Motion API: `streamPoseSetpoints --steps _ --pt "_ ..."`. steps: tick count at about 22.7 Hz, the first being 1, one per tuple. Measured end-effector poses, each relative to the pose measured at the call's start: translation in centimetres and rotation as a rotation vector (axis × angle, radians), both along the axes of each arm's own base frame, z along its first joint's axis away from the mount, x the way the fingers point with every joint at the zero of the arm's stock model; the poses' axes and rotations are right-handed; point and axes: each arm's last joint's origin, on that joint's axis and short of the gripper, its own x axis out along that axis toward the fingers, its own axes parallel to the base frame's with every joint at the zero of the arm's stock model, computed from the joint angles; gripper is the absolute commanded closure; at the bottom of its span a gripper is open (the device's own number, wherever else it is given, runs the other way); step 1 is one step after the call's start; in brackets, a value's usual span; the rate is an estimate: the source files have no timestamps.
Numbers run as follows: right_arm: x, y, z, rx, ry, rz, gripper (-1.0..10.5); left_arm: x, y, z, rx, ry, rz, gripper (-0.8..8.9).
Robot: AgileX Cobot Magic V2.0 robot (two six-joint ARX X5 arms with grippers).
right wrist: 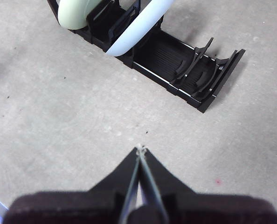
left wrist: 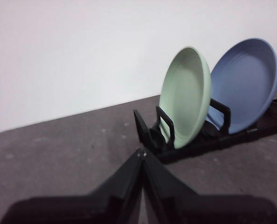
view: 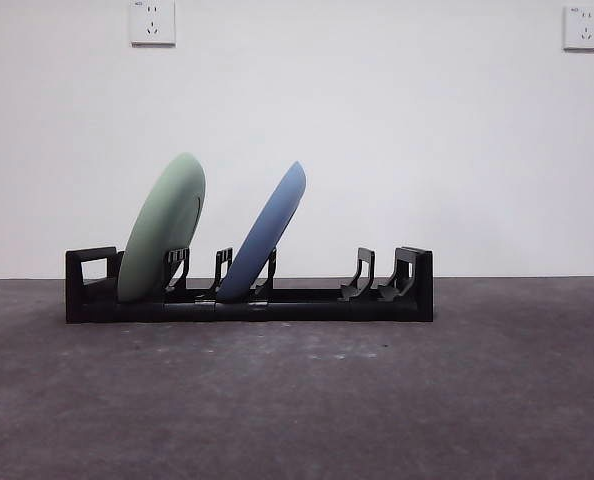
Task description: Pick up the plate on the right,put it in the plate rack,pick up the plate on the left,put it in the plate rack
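Left gripper (left wrist: 141, 153) is sitting clenched, jaws tip to tip, holding nothing, above the table (view: 297, 400) near the plate rack's (view: 307, 303) left end. Right gripper (right wrist: 140, 149) is likewise clenched and empty, hanging over bare table nearside of the rack. Green plate (view: 163, 228) is leaning in the left slots, blue plate (view: 267, 232) just right of it; right slots are showing no plate.

— Where do the plates sit? 
— Both stand in the long black plastic plate rack (view: 249, 300), which lies crosswise on the grey table (view: 297, 400). The round pale green plate (view: 162, 228) is in the left end slot, leaning right; the round blue plate (view: 265, 232) stands just right of it, tilted the same way. 
— And the rest? 
— The rack's right half holds nothing. The wall (view: 377, 120) rises behind.
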Motion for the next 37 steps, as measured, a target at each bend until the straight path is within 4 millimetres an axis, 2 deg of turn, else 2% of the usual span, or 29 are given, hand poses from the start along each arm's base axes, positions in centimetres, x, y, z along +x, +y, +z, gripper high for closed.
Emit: streamPoseSetpoints --steps 6,23,26,29,32,34,35,37 --pt "0.0 0.0 0.0 0.000 0.000 0.000 9.5 -0.2 -0.1 -1.9 -0.034 0.191 -0.004 8.17" --pt "0.0 -0.1 0.0 -0.011 -0.009 -0.014 9.5 -0.1 -0.1 -1.9 -0.061 0.195 -0.019 8.16" --pt "-1.2 -1.6 1.4 -0.031 -0.124 -0.058 9.5 -0.1 -0.1 -1.9 -0.061 0.195 -0.018 8.17" --pt "-3.8 -4.4 4.6 0.097 -0.334 -0.107 9.5 -0.1 -0.1 -1.9 -0.061 0.196 -0.019 8.16" --pt "-6.8 -7.7 6.3 0.144 -0.443 -0.214 9.5 -0.1 -0.1 -1.9 -0.061 0.199 -0.019 8.16" --pt "-8.6 -9.6 6.3 0.142 -0.518 -0.327 9.5 -0.1 -0.1 -1.9 -0.061 0.199 -0.018 8.16" --pt "-9.6 -10.4 5.7 0.137 -0.555 -0.384 9.5 -0.1 -0.1 -1.9 -0.061 0.199 -0.018 8.17" --pt "-10.4 -11.0 4.6 0.137 -0.609 -0.434 9.5 -0.1 -0.1 -1.9 -0.061 0.199 -0.019 8.16"
